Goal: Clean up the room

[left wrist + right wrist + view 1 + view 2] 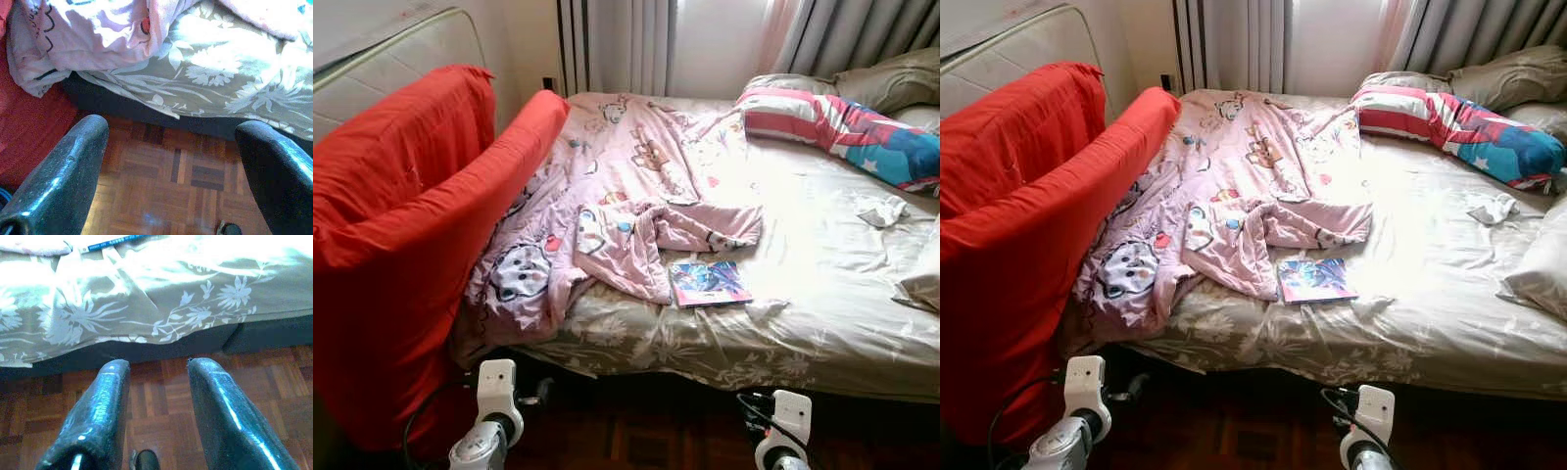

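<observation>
Bed: crumpled pink cartoon-print quilt (626,186) beside thin colourful book (709,282) on beige floral sheet (803,323).
Left gripper (171,147): spread, above parquet.
Right gripper (159,377): parted, empty.

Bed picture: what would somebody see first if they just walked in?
Probably the big red mattress leaning against the bed's left side. Next, the pink cartoon blanket rumpled across the bed, with a colourful book lying at its near edge. A striped pillow sits near the curtains.

Small white item (881,210), perhaps cloth
</observation>
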`<state>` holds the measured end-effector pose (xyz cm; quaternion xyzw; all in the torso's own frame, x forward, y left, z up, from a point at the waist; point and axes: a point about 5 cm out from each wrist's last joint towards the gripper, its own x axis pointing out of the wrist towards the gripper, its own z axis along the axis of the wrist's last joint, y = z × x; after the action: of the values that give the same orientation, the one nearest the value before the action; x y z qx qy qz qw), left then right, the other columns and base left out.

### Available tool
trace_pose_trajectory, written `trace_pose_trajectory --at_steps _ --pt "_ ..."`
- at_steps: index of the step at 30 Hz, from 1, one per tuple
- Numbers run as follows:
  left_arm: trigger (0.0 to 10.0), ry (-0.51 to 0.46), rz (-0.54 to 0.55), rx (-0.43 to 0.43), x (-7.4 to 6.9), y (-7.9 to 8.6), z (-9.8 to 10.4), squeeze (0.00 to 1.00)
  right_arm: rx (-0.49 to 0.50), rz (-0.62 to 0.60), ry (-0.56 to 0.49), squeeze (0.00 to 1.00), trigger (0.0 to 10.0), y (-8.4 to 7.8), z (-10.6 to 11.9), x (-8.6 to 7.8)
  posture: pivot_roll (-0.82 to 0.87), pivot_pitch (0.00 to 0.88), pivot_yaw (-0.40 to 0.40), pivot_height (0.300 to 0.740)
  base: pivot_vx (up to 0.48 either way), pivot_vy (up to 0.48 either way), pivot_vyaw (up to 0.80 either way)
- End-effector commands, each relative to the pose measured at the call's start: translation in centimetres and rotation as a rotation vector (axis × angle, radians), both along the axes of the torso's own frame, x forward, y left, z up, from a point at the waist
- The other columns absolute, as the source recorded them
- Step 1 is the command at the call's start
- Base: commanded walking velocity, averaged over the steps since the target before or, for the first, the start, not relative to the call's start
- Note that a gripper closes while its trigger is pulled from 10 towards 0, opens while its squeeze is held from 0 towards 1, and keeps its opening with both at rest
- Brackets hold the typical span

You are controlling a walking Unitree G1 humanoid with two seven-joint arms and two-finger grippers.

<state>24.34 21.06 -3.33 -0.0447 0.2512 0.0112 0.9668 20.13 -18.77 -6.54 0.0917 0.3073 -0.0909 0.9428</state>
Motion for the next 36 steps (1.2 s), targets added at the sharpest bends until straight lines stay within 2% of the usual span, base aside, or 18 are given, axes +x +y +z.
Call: trace_pose_trajectory --at_steps 1,3,4,6,7,8,12,17,18,19,20,21,22,27,28,30,32,36 --pt "10.0 -0.005 0.004 -0.008 -0.3 0.0 -0.2 0.00 -0.007 -0.008 -0.007 0.00 10.0 -0.1 -0.1 -0.3 0.09 0.000 -0.027 0.740 0.000 0.000 0.00" --pt "10.0 -0.026 0.000 -0.014 -0.3 -0.1 0.0 0.00 -0.008 -0.009 -0.019 0.00 10.0 -0.1 0.0 -0.2 0.09 0.000 -0.029 0.740 0.000 0.000 0.00" --pt "10.0 -0.040 -0.002 -0.017 -0.2 -0.1 0.1 0.00 -0.033 -0.013 -0.133 0.00 10.0 -1.2 2.2 2.8 0.09 0.000 -0.029 0.740 0.000 0.000 0.00" --pt "10.0 -0.066 -0.008 -0.023 -0.1 -0.1 0.3 0.00 -0.076 -0.014 -0.344 0.00 10.0 -2.2 6.5 7.4 0.09 0.000 -0.029 0.740 0.000 0.000 0.00" --pt "10.0 -0.066 -0.008 -0.023 -0.1 -0.1 0.3 0.00 -0.076 -0.014 -0.344 0.00 10.0 -2.2 6.5 7.4 0.09 0.000 -0.029 0.740 0.000 0.000 0.00" --pt "10.0 -0.086 -0.015 -0.025 0.0 -0.2 0.5 0.00 -0.094 -0.011 -0.446 0.00 10.0 -2.2 8.6 9.2 0.09 0.000 -0.030 0.740 0.000 0.000 0.00" --pt "10.0 -0.133 -0.031 -0.030 0.2 -0.3 0.9 0.00 -0.112 0.011 -0.551 0.00 10.0 -1.7 10.8 10.9 0.09 0.000 -0.030 0.740 0.000 0.000 0.00" --pt "10.0 -0.159 -0.043 -0.027 0.3 -0.3 1.1 0.00 -0.111 0.016 -0.616 0.00 10.0 -1.4 12.3 11.9 0.09 0.000 -0.030 0.740 0.000 0.000 0.00" --pt "10.0 -0.301 -0.070 -0.019 3.0 -0.4 3.8 0.00 -0.111 0.023 -0.631 0.00 10.0 -1.3 12.6 12.1 0.09 0.000 -0.030 0.740 0.000 0.000 0.00" --pt "10.0 -0.468 -0.094 -0.008 6.6 -0.6 8.0 0.00 -0.111 0.026 -0.637 0.00 10.0 -1.3 12.8 12.3 0.09 0.000 -0.030 0.740 0.000 0.000 0.00" --pt "10.0 -0.468 -0.094 -0.008 6.6 -0.6 8.0 0.00 -0.111 0.026 -0.637 0.00 10.0 -1.3 12.8 12.3 0.09 0.000 -0.030 0.740 0.000 0.000 0.00" --pt "10.0 -0.572 -0.105 -0.009 8.6 -0.9 11.0 0.00 -0.108 0.027 -0.642 0.00 10.0 -1.2 12.9 12.4 0.09 0.000 -0.032 0.740 0.000 0.000 0.00" --pt "10.0 -0.597 -0.108 -0.011 9.1 -0.9 11.8 0.00 -0.109 0.028 -0.644 0.00 10.0 -1.2 13.0 12.4 0.09 0.000 -0.032 0.740 0.000 0.000 0.00" --pt "10.0 -0.719 -0.124 0.006 10.2 -1.1 14.4 0.00 -0.108 0.031 -0.647 0.00 10.0 -1.1 13.0 12.4 0.09 0.000 -0.032 0.740 0.000 0.000 0.00" --pt "10.0 -0.756 -0.146 0.019 10.5 -1.6 15.2 0.00 -0.107 0.032 -0.644 0.00 10.0 -1.0 13.0 12.4 0.09 0.000 -0.032 0.740 0.000 0.000 0.00" --pt "10.0 -0.766 -0.162 0.016 10.6 -2.1 15.5 0.00 -0.106 0.033 -0.642 0.00 10.0 -1.0 12.9 12.4 0.09 0.000 -0.032 0.740 0.000 0.000 0.00" --pt "10.0 -0.764 -0.167 0.013 10.7 -2.2 15.5 0.00 -0.105 0.032 -0.642 0.00 10.0 -1.0 12.9 12.4 0.09 0.000 -0.031 0.740 0.000 0.000 0.00" --pt "10.0 -0.639 -0.155 -0.007 10.0 -1.8 13.2 0.00 -0.088 0.043 -0.600 0.00 10.0 -0.8 12.3 12.2 0.09 0.000 -0.031 0.740 0.000 0.000 0.00"
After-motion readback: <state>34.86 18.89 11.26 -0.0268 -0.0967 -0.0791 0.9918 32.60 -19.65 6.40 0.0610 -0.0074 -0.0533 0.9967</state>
